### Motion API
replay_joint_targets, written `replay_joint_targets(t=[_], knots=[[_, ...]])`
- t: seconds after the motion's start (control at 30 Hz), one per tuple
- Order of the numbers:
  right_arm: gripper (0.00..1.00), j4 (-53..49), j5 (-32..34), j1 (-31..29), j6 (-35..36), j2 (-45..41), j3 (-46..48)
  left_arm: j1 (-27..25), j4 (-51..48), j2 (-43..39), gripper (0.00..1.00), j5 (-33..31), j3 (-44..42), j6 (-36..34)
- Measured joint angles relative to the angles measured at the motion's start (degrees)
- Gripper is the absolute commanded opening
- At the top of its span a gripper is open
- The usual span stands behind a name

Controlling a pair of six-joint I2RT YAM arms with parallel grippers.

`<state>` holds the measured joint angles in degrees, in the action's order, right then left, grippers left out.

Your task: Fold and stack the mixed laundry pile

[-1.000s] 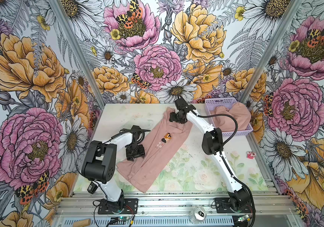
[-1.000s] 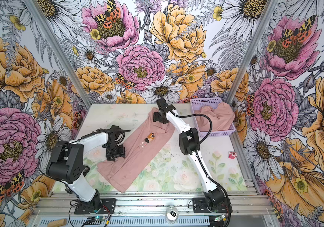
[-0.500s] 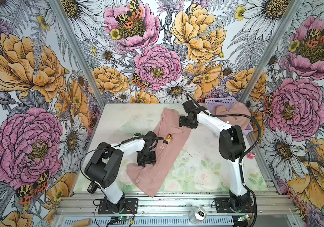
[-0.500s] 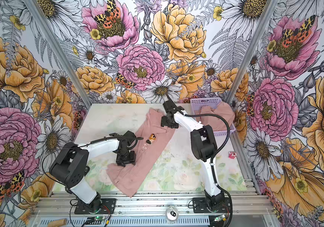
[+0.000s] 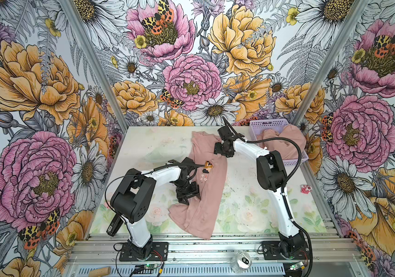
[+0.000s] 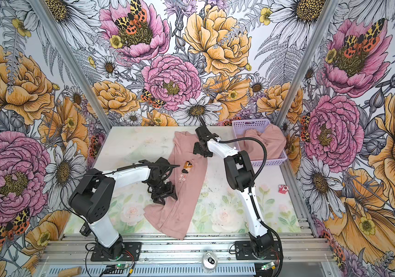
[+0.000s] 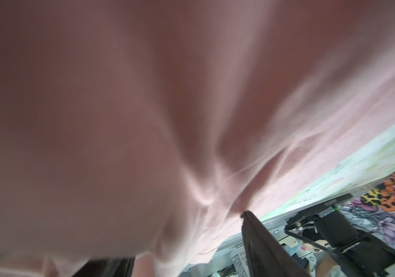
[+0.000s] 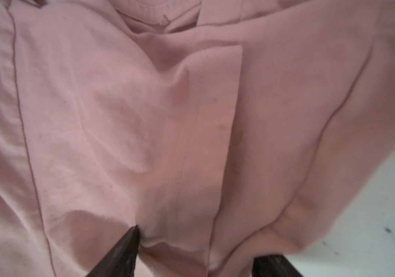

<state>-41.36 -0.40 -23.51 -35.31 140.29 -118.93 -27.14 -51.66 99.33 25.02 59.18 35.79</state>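
The pink T-shirt [image 5: 206, 187] lies lengthwise mid-table, the left claw [image 5: 188, 195] spread open on its left edge and the right claw [image 5: 221, 150] parted, pressing near its collar.

two robot arms [image 5: 162, 171] [image 5: 273, 172], one pink t-shirt [image 5: 206, 191] mid-frame, one lavender basket [image 5: 269, 124] at upper right holding one pink garment [image 5: 285, 141], one small red object [image 5: 305, 189] at right, one can [image 5: 242, 260] at bottom.
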Motion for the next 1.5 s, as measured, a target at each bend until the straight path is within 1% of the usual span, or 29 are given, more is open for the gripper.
replay_joint_targets(t=[0.13, 0.2, 0.3, 0.37, 0.43, 0.5, 0.53, 0.63, 0.73, 0.87, 1.0, 1.13, 1.2, 1.3, 1.4, 1.5], knots=[[0.69, -1.7, 0.7, 1.3, 0.2, 5.7, -9.8, 8.1, 0.2, -5.5, 0.72, -0.1, -2.0, -1.4], [0.69, -2.8, 0.6, 2.2, 0.4, 9.6, -16.4, 10.3, 0.3, -7.3, 0.73, -0.1, -2.0, -2.2], [0.71, -3.3, -0.9, 3.9, 1.1, 15.3, -26.1, 9.7, 0.3, -7.3, 0.74, -0.1, -2.0, -3.4], [0.72, -3.4, -2.2, 4.9, 1.9, 17.9, -30.5, 8.5, 0.3, -6.3, 0.75, -0.1, -2.0, -4.2], [0.73, -3.6, -3.4, 5.7, 2.8, 18.3, -31.4, 7.5, 0.3, -5.4, 0.75, -0.1, -2.0, -4.9], [0.73, -4.1, -4.4, 6.3, 4.0, 17.1, -29.6, 6.7, 0.5, -5.4, 0.75, -0.2, -2.6, -5.8], [0.73, -4.2, -4.7, 6.4, 4.5, 15.6, -27.2, 6.7, 0.5, -5.4, 0.75, -0.5, -2.9, -5.9], [0.74, -5.9, -5.9, 6.8, 5.6, 7.0, -14.3, 6.8, 0.7, -6.3, 0.74, -2.4, -5.5, -6.3], [0.74, -7.2, -7.2, 6.1, 5.9, -4.0, -0.2, 6.7, 0.5, -8.1, 0.73, -4.7, -8.3, -6.4], [0.73, -6.3, -8.7, 3.3, 5.0, -19.7, 18.0, 5.1, 0.5, -9.2, 0.71, -7.5, -9.8, -6.4], [0.69, -3.1, -11.3, -1.8, 1.1, -34.4, 37.2, 2.5, 0.5, -10.3, 0.67, -9.2, -10.8, -6.4], [0.64, 0.0, -12.8, -8.9, -5.6, -44.5, 54.1, 0.3, 0.1, -11.5, 0.63, -11.1, -12.0, -5.7], [0.62, 0.8, -13.3, -13.5, -10.1, -48.9, 61.7, -0.9, -0.4, -11.8, 0.63, -12.1, -12.3, -5.0], [0.60, 1.9, -13.6, -20.8, -16.9, -53.5, 69.1, -2.4, -0.6, -12.5, 0.61, -13.4, -13.0, -3.3], [0.59, 3.3, -13.6, -26.2, -22.1, -54.8, 72.1, -3.7, -0.6, -13.1, 0.60, -14.3, -13.7, -1.6], [0.58, 6.2, -13.6, -29.8, -26.6, -54.7, 73.7, -4.5, -0.6, -14.3, 0.58, -14.8, -14.8, 0.2]])
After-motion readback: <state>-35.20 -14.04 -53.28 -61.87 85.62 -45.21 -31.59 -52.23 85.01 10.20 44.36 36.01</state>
